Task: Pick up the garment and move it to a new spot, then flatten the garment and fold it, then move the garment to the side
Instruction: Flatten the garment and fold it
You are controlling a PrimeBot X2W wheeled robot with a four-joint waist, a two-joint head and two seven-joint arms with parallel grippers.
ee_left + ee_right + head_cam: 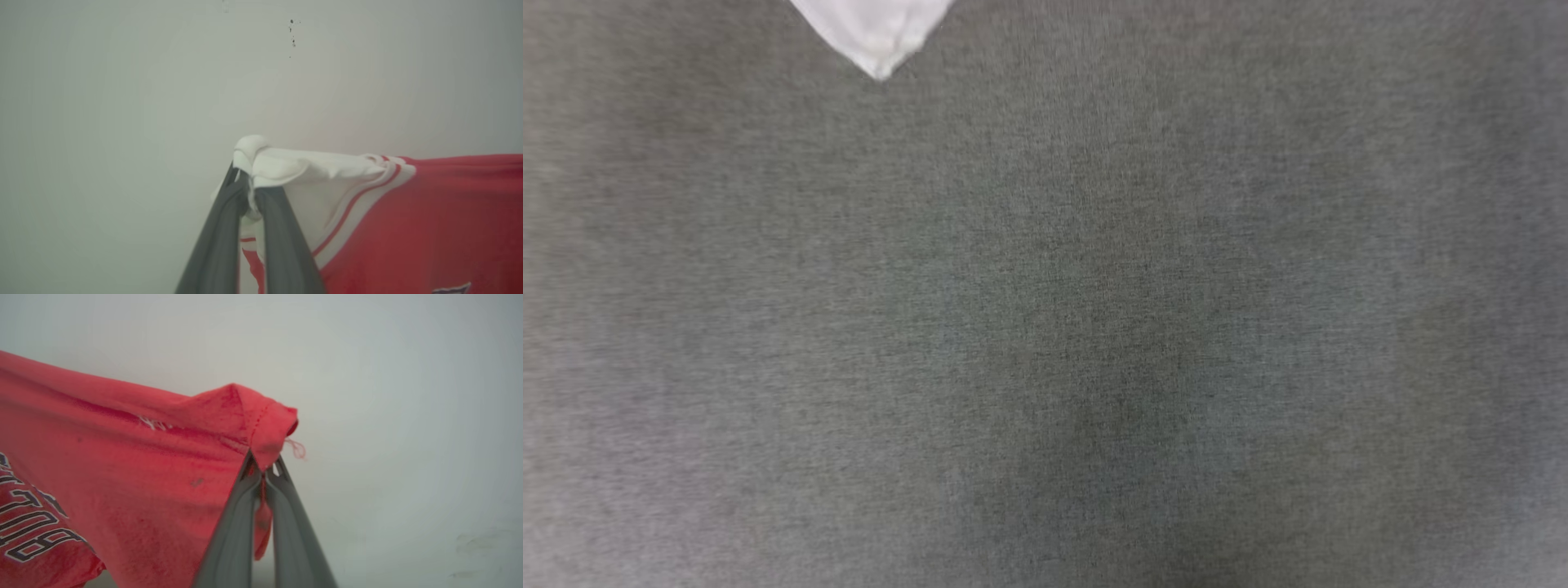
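Pale wall [122,81] behind, left pincer [247,185] and right pincer [264,463] clamp the garment [408,224].

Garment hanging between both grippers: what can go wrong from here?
The left gripper pinches a small bunch of the garment's white sleeve; it could slip out.
The right gripper clamps just a red corner with a loose thread; stretching may pull it free.
The head view catches a white tip at its top edge, so laying it on the grey surface may go unwatched.

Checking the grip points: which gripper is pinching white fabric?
The left gripper, shut on the garment at its white sleeve; the right gripper pinches a red corner.
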